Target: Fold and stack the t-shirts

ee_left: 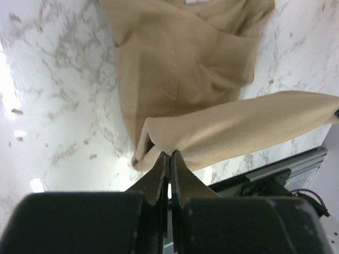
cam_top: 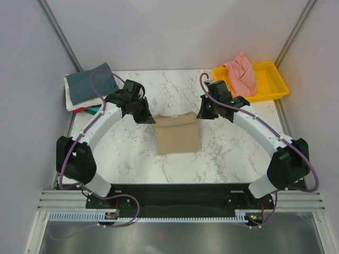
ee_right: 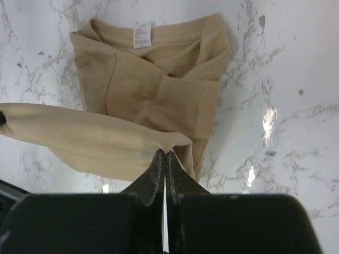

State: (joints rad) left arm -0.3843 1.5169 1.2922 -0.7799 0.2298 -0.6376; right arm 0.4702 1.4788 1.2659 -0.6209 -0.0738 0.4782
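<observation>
A tan t-shirt (cam_top: 177,133) lies partly folded on the middle of the marble table. My left gripper (cam_top: 146,117) is shut on its far left corner, and the left wrist view shows the jaws pinching a lifted fold of the tan t-shirt (ee_left: 222,127). My right gripper (cam_top: 203,114) is shut on its far right corner, and the right wrist view shows the held edge of the tan t-shirt (ee_right: 106,137) stretched above the rest, with the collar label (ee_right: 142,35) showing. A salmon-pink t-shirt (cam_top: 241,73) lies crumpled in the tray. Folded slate-blue (cam_top: 95,83), cream, teal and red shirts are stacked at the far left.
A yellow plastic tray (cam_top: 273,79) stands at the far right corner. The folded stack sits at the table's far left edge. Grey walls enclose the table on three sides. The arm bases and a cable rail run along the near edge.
</observation>
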